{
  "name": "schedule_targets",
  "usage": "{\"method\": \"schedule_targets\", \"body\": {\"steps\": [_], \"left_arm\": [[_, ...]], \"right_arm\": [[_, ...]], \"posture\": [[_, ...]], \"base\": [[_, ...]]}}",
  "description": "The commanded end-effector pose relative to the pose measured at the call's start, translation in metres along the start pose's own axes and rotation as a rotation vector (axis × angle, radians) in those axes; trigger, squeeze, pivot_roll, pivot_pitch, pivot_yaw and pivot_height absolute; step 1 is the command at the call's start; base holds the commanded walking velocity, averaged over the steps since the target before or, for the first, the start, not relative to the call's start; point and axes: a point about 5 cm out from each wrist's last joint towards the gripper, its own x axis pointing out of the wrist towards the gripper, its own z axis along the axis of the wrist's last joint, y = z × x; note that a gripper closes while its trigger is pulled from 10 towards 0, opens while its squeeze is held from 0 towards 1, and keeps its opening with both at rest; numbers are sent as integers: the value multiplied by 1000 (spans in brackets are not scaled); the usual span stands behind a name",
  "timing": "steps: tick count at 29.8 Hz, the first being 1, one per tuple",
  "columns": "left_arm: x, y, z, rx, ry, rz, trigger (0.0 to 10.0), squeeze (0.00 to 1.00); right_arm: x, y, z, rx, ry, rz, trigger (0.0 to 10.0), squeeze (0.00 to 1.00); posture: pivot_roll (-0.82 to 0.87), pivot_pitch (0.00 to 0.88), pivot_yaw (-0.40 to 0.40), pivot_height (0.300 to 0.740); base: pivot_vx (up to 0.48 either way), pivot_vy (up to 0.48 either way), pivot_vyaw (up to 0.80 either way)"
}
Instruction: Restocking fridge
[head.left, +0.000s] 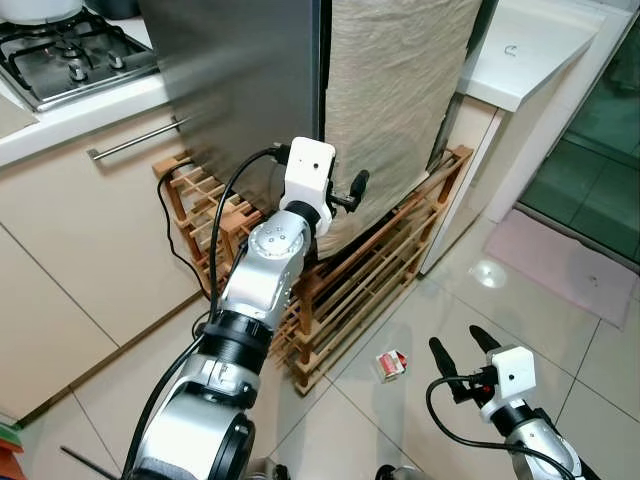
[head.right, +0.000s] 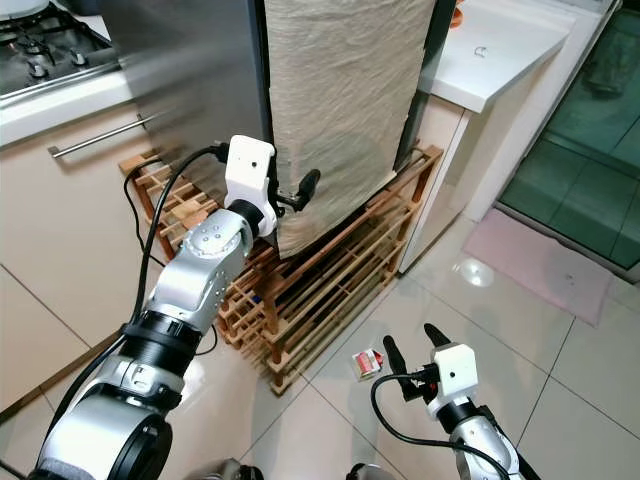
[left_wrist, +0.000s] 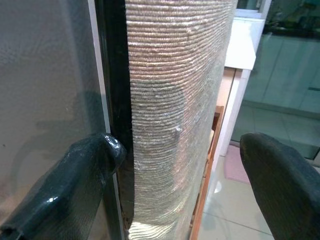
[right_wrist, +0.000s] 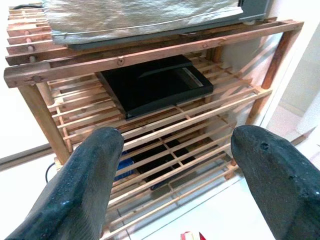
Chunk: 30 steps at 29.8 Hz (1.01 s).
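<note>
Your left gripper (head.left: 352, 190) is raised against the fridge (head.left: 240, 70), jaws spread wide and holding nothing; in the left wrist view one finger (left_wrist: 75, 185) sits by the grey steel side wall, near the dark vertical seam, the other finger (left_wrist: 280, 185) hangs out past the woven beige cloth (head.left: 395, 90) draped over the fridge's front beside it. The fridge stands on a slatted wooden rack (head.left: 360, 290), between the kitchen cabinet (head.left: 80, 250) carrying the gas hob (head.left: 70, 50) and a white counter (head.left: 520, 50). Judged step: getting the door open before any restocking. Whether a handle lies under the cloth cannot be told, so aim to hook a fingertip into the seam at the door's edge, keep the cloth out of the pinch, and pull along the door's swing, not straight back. Your right gripper (head.left: 465, 358) hangs low over the tiled floor (head.left: 560, 330), jaws also wide and empty, facing the rack's shelves, where a flat black device (right_wrist: 152, 85) lies. A small red-and-white carton (head.left: 391, 365) lies on the floor just beside the rack's front corner, near that gripper; probably the stock.
</note>
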Motion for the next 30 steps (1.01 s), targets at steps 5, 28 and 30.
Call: {"method": "schedule_targets", "body": {"steps": [5,28,30], "left_arm": [[8,-25,9,-66,-8,-115,10000,0],[12,-88,35,-25,-51,-453,10000,0],[11,-98,38,-31,-57,-494,10000,0]], "right_arm": [[0,-4,3,-11,-10,0,10000,0],[-2,-12,-5,-1,85,-29,10000,0],[-2,-13,-5,-3,85,-28,10000,0]], "posture": [[5,25,-2,740],[11,18,6,740],[12,18,7,740]], "base": [[0,0,0],[0,0,0],[0,0,0]]}}
